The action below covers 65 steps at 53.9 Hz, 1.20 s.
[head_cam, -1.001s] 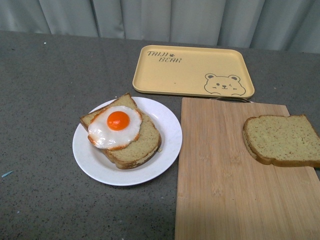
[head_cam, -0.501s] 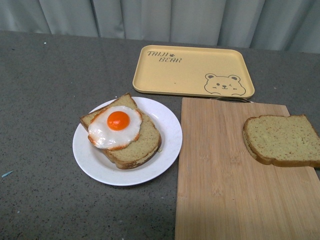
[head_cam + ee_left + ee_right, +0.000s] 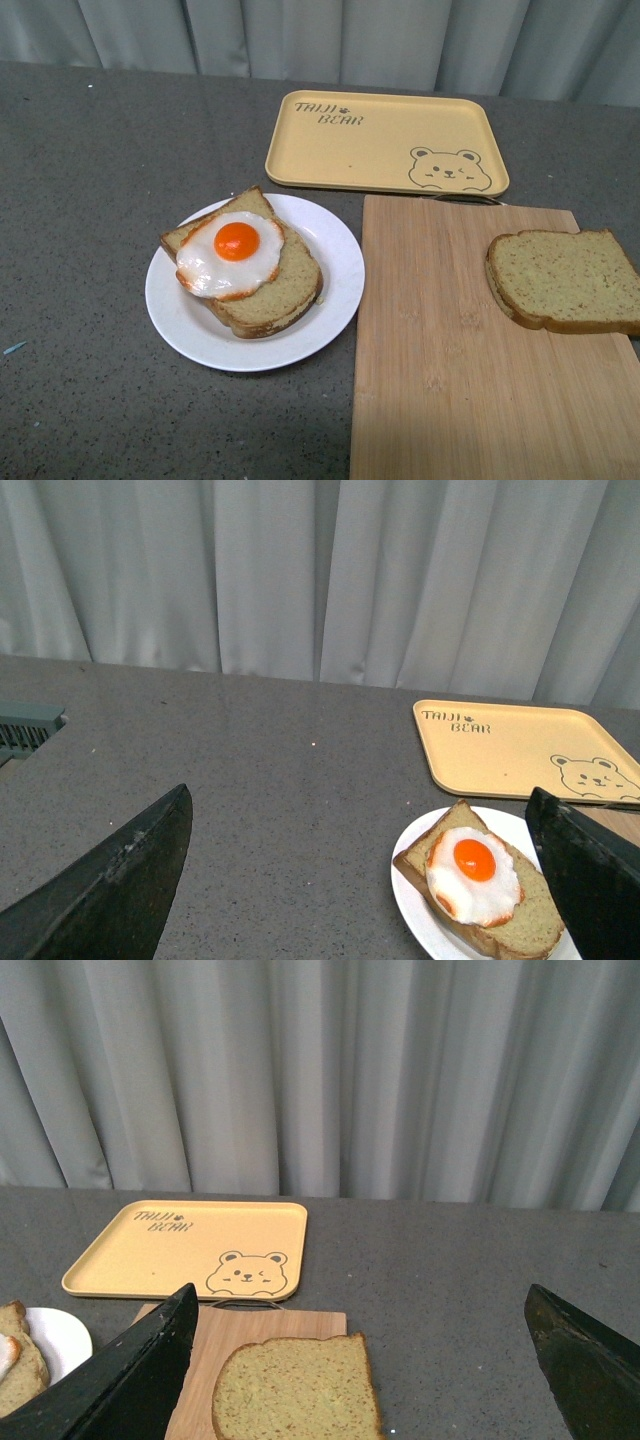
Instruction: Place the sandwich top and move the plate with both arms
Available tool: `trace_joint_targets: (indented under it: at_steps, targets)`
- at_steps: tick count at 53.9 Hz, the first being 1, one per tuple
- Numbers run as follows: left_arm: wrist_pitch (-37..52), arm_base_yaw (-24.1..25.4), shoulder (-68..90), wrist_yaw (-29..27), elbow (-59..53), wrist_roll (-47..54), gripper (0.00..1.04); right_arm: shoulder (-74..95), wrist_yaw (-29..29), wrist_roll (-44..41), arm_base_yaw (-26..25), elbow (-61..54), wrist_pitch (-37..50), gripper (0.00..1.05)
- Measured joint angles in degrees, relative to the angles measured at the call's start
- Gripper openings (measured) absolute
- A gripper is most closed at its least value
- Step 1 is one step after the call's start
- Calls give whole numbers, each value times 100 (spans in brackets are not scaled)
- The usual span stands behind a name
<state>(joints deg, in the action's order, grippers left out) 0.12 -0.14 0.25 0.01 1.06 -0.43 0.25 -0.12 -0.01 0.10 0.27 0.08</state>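
Tan sandwich top lies on board, three o'clock of plate. Fingers spread wide, empty — left gripper, right gripper.

left gripper, right gripper: black wedge-shaped fingers, scuffed edges

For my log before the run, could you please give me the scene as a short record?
plate: white, left of the board
on plate: bread slice with egg on top
sandwich top: bare, on the board, right side
tray: yellow, behind plate and board
left gripper: open, holding nothing
right gripper: open, holding nothing
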Motion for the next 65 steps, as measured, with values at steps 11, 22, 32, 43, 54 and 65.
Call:
trace_joint_targets:
  at_steps: [11,22,32,43,54,65]
  targets:
    - [0,0,-2,-13,0,0,98,684,2144,-903,496,109,260,95]
    - [0,0,-2,0,0,0,98,3681,1143,-922,-542,651,1711,95]
    - [0,0,-2,-2,0,0,98,6164,-210,-487,-1158,1416,2271,95]
    - [0,0,-2,-2,0,0,98,8308,-1530,59,-1617,2330,2072,95]
    - [0,0,-2,-2,0,0,98,9785,-2520,404,-1808,3209,1377,95]
    - [0,0,-2,-2,0,0,98,10771,-3012,748,-1908,3871,966,95]
